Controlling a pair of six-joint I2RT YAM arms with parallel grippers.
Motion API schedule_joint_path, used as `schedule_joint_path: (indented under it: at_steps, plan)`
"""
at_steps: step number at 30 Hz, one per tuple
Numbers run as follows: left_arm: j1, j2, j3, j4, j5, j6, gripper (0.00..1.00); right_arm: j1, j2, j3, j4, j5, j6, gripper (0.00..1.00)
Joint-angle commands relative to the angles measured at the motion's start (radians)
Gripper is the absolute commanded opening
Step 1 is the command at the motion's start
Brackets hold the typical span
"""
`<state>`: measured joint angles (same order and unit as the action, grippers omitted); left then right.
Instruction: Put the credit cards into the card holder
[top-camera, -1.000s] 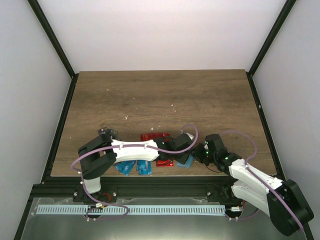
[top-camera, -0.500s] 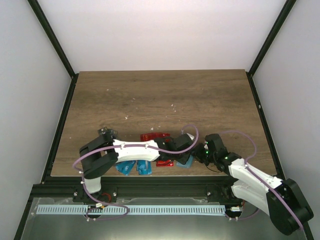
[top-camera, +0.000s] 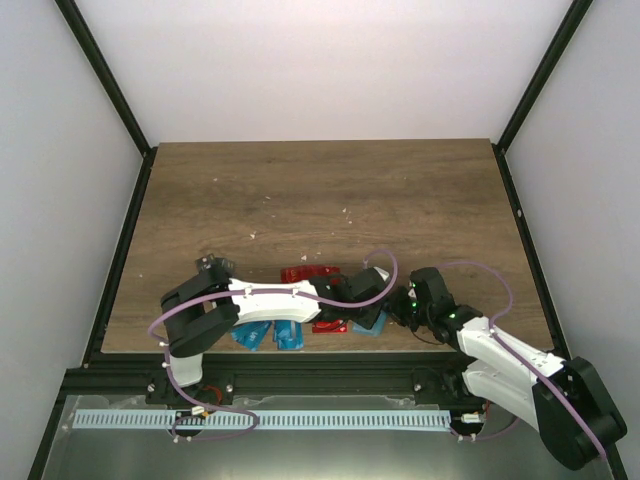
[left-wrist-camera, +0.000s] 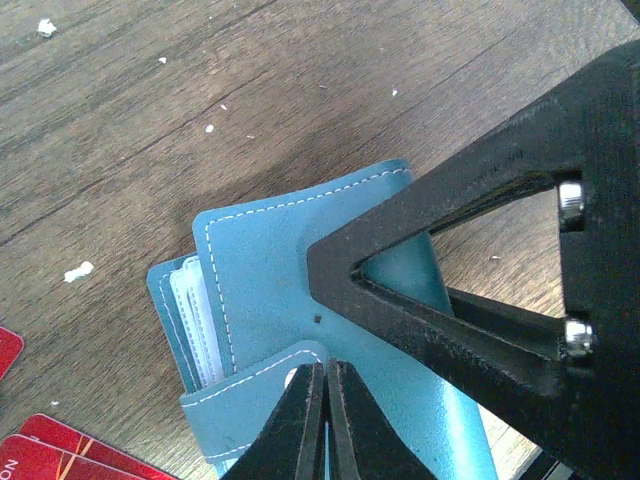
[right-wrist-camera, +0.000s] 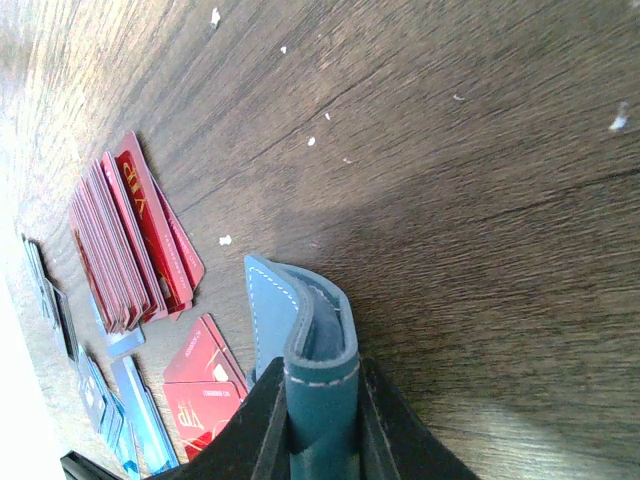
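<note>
The teal card holder (left-wrist-camera: 270, 260) lies folded open near the table's front edge (top-camera: 370, 323), with white inserts showing in its pockets. My right gripper (right-wrist-camera: 322, 400) is shut on the holder's folded edge (right-wrist-camera: 320, 340) and shows as a black frame (left-wrist-camera: 480, 280) in the left wrist view. My left gripper (left-wrist-camera: 326, 385) is shut, its tips at the lip of a pocket. A pile of red credit cards (right-wrist-camera: 130, 240) and two loose red ones (right-wrist-camera: 205, 385) lie to the left of the holder.
More blue cards (top-camera: 268, 335) lie by the front edge under the left arm. Dark cards (top-camera: 212, 265) sit further left, and more red cards (top-camera: 308, 273) lie behind the left wrist. White crumbs dot the wood. Black frame posts border the table.
</note>
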<state>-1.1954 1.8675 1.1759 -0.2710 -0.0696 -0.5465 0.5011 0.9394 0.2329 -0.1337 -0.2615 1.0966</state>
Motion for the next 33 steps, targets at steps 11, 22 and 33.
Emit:
schedule_joint_path:
  at_steps: [11, 22, 33]
  plan:
    - [-0.004, 0.018, -0.048, 0.083, 0.091, -0.004, 0.04, 0.01, 0.022, 0.001, -0.084, 0.045, -0.005, 0.01]
    - [0.0, 0.014, -0.079, 0.083, 0.072, -0.001, 0.04, 0.01, 0.019, -0.004, -0.085, 0.045, -0.004, 0.01]
    - [0.09, 0.029, -0.146, 0.219, 0.366, 0.042, 0.04, 0.01, 0.0, -0.032, -0.051, 0.038, -0.011, 0.01]
